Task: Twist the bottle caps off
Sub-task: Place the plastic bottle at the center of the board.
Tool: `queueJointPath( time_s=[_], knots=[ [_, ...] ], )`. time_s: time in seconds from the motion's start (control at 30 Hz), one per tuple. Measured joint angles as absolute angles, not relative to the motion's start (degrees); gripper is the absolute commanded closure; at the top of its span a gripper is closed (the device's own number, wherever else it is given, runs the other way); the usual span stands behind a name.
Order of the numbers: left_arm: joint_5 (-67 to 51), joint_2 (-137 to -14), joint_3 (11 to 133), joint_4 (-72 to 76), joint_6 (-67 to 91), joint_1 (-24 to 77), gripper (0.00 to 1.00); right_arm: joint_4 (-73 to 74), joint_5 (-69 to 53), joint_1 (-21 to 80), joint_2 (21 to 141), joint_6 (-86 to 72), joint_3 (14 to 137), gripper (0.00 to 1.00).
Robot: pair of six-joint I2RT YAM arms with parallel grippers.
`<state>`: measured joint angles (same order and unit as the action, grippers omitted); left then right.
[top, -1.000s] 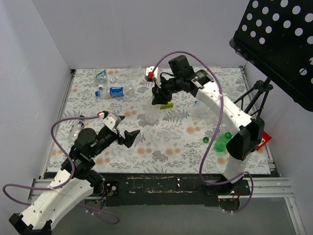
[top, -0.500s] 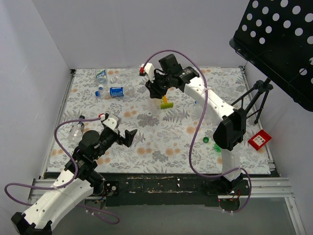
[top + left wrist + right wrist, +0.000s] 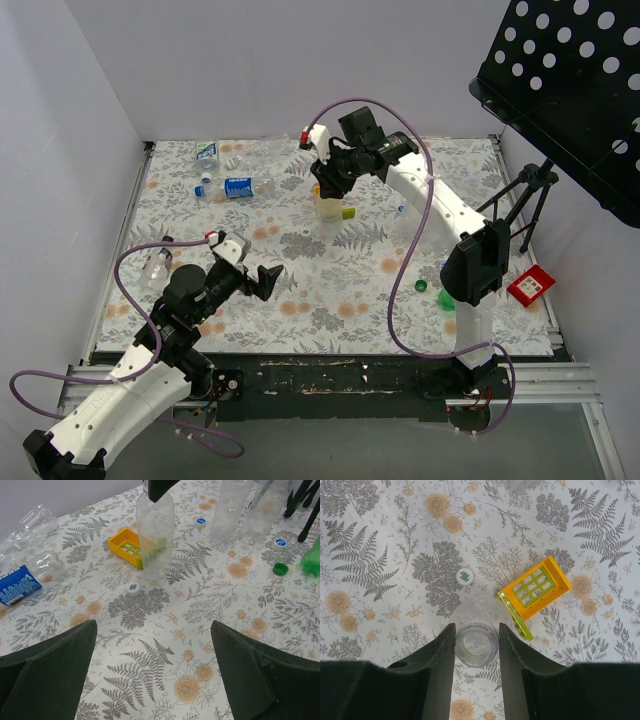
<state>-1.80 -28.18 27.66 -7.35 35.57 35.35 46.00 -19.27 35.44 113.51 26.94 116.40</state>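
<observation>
Right wrist: uncapped bottle [image 3: 477, 647] neck betw. right claw [image 3: 476, 630] fingers, clamped; left claw [image 3: 153, 630] wide open.

Bright, even overhead light, faint soft shadows, crisp table [image 3: 150, 645], near fingers [image 3: 50, 670] dark, slightly blurred.

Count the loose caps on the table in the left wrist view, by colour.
Green cap: 1
White cap with green mark: 1
White caps with blue mark: 2
Total: 4
</observation>
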Motion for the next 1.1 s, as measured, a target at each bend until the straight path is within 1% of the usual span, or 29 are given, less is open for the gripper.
queueJointPath(
  time_s=[0.37,0.5,0.57,0.7,0.77,0.87,0.93,1.1],
  knots=[
    [-2.4,-28.3,27.6,-7.3,35.4,35.4,0.02,46.5,-20.1,32.8,117.7,26.7,121.5,0.99],
    [-2.6,-28.5,27.6,-7.3,35.3,35.4,0.02,46.6,-20.4,32.8,119.0,26.7,121.7,0.95],
    [-2.6,-28.6,27.6,-7.3,35.3,35.4,0.02,46.2,-20.8,32.8,119.4,26.7,121.7,0.91],
    [-2.9,-28.7,27.6,-7.3,35.3,35.4,0.02,46.4,-21.1,32.8,119.4,26.7,121.7,0.73],
    [-3.0,-28.7,27.6,-7.3,35.3,35.4,0.02,46.4,-21.1,32.8,119.4,26.7,121.7,0.67],
    [-3.2,-28.7,27.6,-7.3,35.2,35.4,0.02,46.2,-21.1,32.8,119.2,26.8,121.3,0.62],
    [-3.4,-28.7,27.6,-7.3,35.1,35.4,0.02,46.1,-21.1,32.8,118.9,26.8,120.9,0.55],
    [-3.6,-28.7,27.6,-7.3,35.1,35.4,0.02,45.9,-20.9,32.8,118.2,26.9,119.7,0.45]
  ],
)
